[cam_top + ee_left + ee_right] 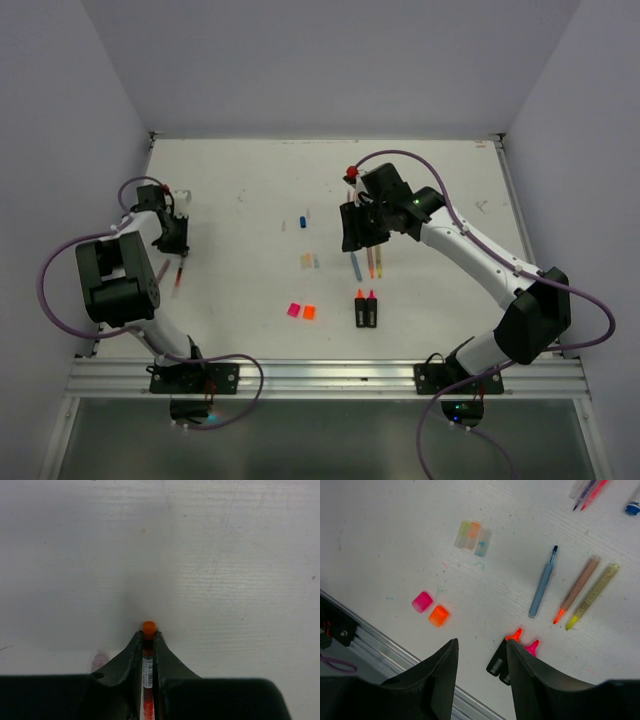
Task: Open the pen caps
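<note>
Your left gripper (148, 640) is clamped narrowly on a thin clear pen (148, 667), well to the left of the black highlighters (366, 310). The pen's long axis runs straight out between the fingers. Its cap is not yet off; its rounded orange back end points away from the wrist, just past the fingertips. Your right gripper (482, 647) hangs over the uncapped thin pens beyond the highlighters, jaws moderately apart, holding nothing. Left of the highlighters lie a stubby pink cap (422, 601) and a stubby orange one (438, 615), glossy, side by side. Beyond them three translucent caps (472, 535) lie parallel.
</note>
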Robot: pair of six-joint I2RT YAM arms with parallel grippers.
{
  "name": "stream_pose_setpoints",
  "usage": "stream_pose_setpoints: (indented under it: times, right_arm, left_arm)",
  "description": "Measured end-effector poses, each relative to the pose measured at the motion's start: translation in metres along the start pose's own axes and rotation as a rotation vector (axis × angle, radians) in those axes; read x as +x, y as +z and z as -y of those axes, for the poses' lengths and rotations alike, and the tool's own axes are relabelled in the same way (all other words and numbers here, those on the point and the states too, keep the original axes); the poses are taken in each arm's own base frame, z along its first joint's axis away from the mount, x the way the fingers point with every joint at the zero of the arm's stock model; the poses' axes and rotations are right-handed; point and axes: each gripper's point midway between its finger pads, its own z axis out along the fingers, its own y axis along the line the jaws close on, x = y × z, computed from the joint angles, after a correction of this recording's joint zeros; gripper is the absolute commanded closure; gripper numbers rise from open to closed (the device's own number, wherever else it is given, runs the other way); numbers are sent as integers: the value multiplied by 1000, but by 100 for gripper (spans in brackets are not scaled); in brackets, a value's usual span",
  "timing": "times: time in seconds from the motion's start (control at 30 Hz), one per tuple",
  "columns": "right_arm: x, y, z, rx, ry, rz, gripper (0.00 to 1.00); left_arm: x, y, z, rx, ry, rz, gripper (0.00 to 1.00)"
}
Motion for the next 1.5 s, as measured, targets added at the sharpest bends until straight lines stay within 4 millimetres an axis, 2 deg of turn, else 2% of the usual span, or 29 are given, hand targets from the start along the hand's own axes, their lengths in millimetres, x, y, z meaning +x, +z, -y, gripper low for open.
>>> stream_pose_setpoints:
  times: [0.2,0.37,0.47,0.67,0.77,0.93,1.07,1.3,1.43,1.5]
  right_arm:
    - [0,0,0,0,0,-1,52]
    - [0,0,-1,-5,0,-2,53]
    - [1,1,-9,-47,4,-13,53]
    - [-7,14,-43,-230,64,-32,52]
    - [-15,21,-60,-326,109,-33,52]
    - [-34,23,-83,-450,178,10,52]
    - [-47,21,-96,-524,214,48,53]
    - [-59,18,-103,-560,233,88,53]
    - [-61,19,-102,-555,237,97,54]
    - [-61,20,-101,-552,239,98,58]
  left_arm:
    - [-3,-7,34,82,2,-37,100]
    - [-43,-24,67,144,2,38,100]
    - [-65,-41,93,224,-26,116,100]
    - [-110,-99,158,481,-165,365,100]
    - [-121,-131,201,646,-213,469,100]
    - [-118,-165,266,875,-261,507,100]
    - [-113,-188,304,1005,-272,499,100]
    - [-113,-214,330,1117,-290,504,100]
    - [-112,-220,336,1142,-301,495,100]
    - [-111,-221,338,1148,-304,490,100]
